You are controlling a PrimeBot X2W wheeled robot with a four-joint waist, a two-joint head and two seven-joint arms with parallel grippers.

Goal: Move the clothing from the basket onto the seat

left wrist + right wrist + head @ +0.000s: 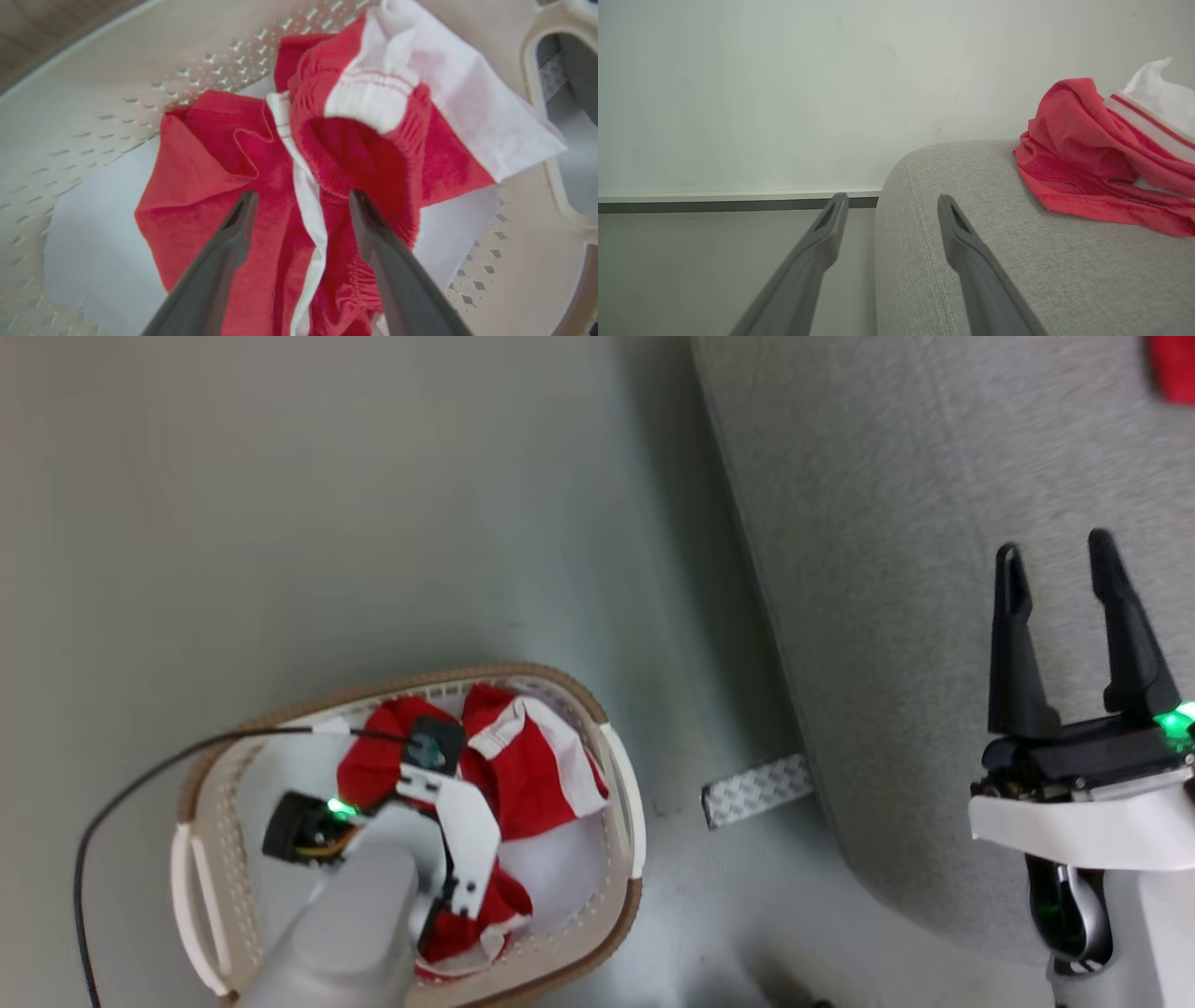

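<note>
At the head view's lower left, the left gripper [299,198] reaches into the basket [523,670], jaws wide astride the clothing [534,775] (not closed on it). At the right, the right gripper [1055,553] is wide and empty over the seat [887,569]; 1 red garment [1087,163] lies there.

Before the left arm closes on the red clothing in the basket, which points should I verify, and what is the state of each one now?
1. The left gripper is open: ok, its jaws stand wide apart.
2. The clothing is between them: ok, a red and white fold lies in the gap.
3. The fingertips are deep enough in the fabric: cannot tell.
4. The basket stands upright on the floor: ok.
5. The black cable is free of the basket rim: cannot tell, it crosses over the rim.
6. The seat has room: ok, bare grey fabric lies beside the garment there; the right gripper is open and holds nothing.
</note>
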